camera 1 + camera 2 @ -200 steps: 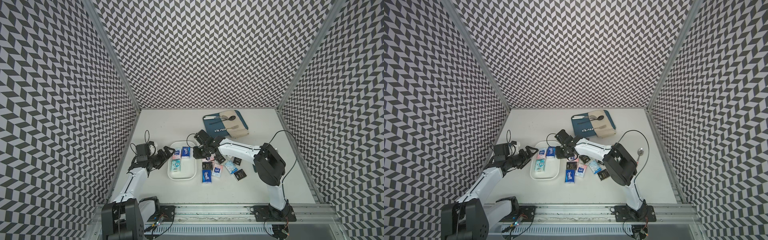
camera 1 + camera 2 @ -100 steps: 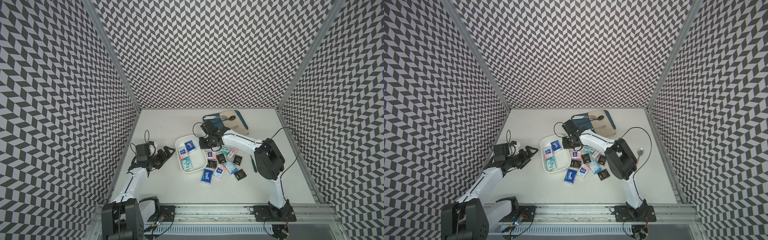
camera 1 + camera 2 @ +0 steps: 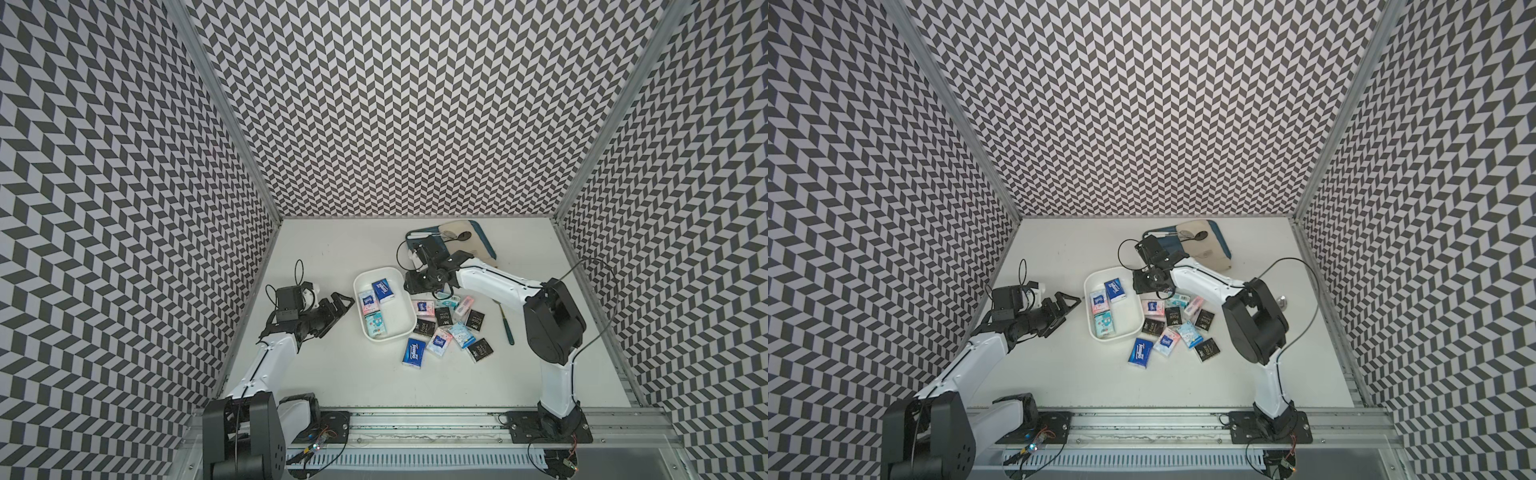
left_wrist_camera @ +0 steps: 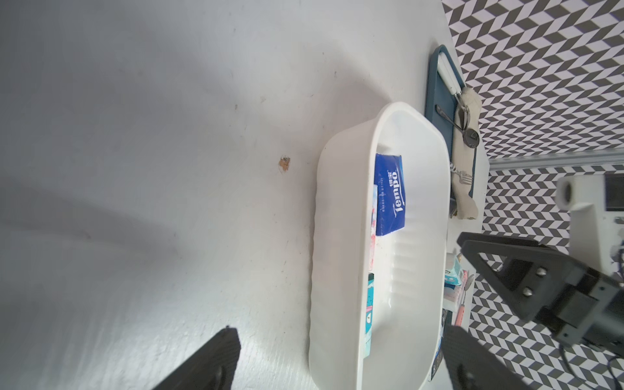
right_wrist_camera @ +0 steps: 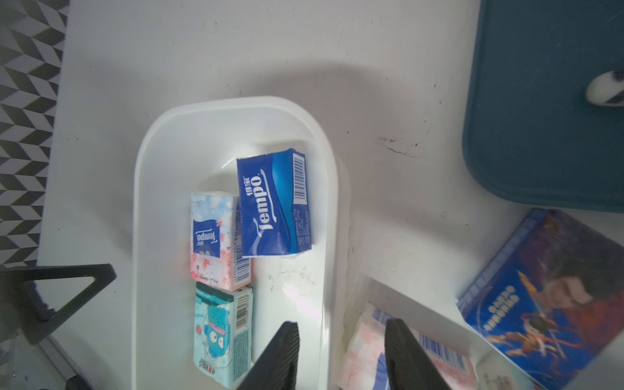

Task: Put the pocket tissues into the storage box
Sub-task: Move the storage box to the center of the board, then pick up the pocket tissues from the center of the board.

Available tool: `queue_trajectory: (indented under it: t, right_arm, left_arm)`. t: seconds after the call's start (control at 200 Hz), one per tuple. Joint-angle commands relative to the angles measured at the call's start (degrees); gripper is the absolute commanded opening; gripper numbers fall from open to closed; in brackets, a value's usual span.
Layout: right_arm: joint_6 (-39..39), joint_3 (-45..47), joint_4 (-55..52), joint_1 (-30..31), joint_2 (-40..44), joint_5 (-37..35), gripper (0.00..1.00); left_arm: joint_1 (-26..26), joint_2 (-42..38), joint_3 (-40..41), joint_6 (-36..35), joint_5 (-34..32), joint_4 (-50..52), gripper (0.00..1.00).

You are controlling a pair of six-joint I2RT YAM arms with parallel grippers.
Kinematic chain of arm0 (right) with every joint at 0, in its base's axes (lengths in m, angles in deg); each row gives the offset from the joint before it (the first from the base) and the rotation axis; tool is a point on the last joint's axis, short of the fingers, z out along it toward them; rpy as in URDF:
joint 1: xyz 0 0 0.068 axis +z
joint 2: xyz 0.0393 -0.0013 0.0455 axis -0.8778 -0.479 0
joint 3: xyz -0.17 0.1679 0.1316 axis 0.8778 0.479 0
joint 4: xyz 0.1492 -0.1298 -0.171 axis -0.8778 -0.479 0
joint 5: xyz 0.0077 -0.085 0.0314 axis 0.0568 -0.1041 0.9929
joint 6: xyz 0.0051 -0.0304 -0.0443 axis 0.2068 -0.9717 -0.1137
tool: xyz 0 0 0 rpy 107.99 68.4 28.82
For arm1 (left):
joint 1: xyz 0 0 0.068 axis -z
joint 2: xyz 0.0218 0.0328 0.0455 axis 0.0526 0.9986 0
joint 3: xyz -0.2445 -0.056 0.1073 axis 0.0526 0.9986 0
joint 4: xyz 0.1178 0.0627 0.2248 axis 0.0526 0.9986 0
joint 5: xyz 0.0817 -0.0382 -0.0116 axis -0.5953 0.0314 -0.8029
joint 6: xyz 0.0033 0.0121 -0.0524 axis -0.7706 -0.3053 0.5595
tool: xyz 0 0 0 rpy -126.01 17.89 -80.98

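Your box [image 3: 397,313] sits askew on the table [image 3: 332,374], with the tray [image 3: 490,249] just behind its far end. Three packets already lie inside it. The blue packet [image 5: 273,202] is nearest the far end. The pink packet [image 5: 216,236] lies alongside, touching it. The teal packet [image 5: 223,334] butts end to end against the pink one. The near part of the box's other long half is bare.

The loose packets [image 3: 444,328] are scattered flat on the table along the box's side toward your right arm. The closest ones lie just beside the wall, and a dark blue one lies off the box's near corner.

Your right gripper [image 5: 341,337] hangs over that same side of the box, near the far end. Its jaws are apart and grip nothing, and the rim runs through the gap between them with room on either side.

Your left gripper [image 3: 340,309] is on the box's opposite side, near the wall but apart from it. It points at the box with its jaws spread wide.
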Motion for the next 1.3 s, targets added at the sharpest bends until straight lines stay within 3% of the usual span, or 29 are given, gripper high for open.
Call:
queue_trajectory:
  t: [0.0, 0.085, 0.215, 0.3, 0.521, 0.646, 0.831, 1.011, 1.297]
  right_arm:
    - [-4.84, 2.4, 2.04, -3.15, 4.88, -2.13, 0.46]
    - [-9.87, 4.77, 1.09, -5.1, 6.39, -1.93, 0.48]
    - [-19.26, 7.89, -1.91, -5.98, 7.52, -2.62, 0.64]
    - [-23.54, 9.54, -3.71, -6.03, 6.9, -3.64, 0.7]
    - [-26.38, 10.13, -3.51, -6.03, 4.09, -9.26, 0.83]
    - [-27.25, 10.02, -3.77, -6.03, 2.23, -11.21, 0.83]
    - [-26.41, 10.85, -3.58, -6.03, 1.07, -8.96, 0.75]
    - [-24.01, 11.73, -3.42, -6.03, 1.32, -7.46, 0.43]
    - [-20.82, 14.17, -2.12, -6.59, 4.94, -8.57, 0.2]
  left_arm:
    - [2.32, 1.07, -2.61, 0.85, 0.5, -2.73, 0.98]
    - [4.23, 2.38, -3.82, 1.42, 0.21, -3.27, 0.98]
    - [6.27, 4.4, -5.77, 1.18, -0.64, -3.72, 0.98]
    - [6.5, 5.28, -6.34, 1.4, -0.76, -4.68, 0.98]
    - [6.58, 6.33, -7.44, 0.53, -0.21, -4.2, 0.98]
    - [6.59, 6.15, -7.18, -0.16, -0.39, -3.56, 0.99]
    - [6.59, 6.15, -6.12, 0.18, -0.38, -3.99, 0.99]
    - [6.57, 6.33, -6.56, 0.3, -0.42, -4.0, 0.99]
    - [6.59, 5.98, -6.58, 0.51, -0.38, -4.0, 0.99]
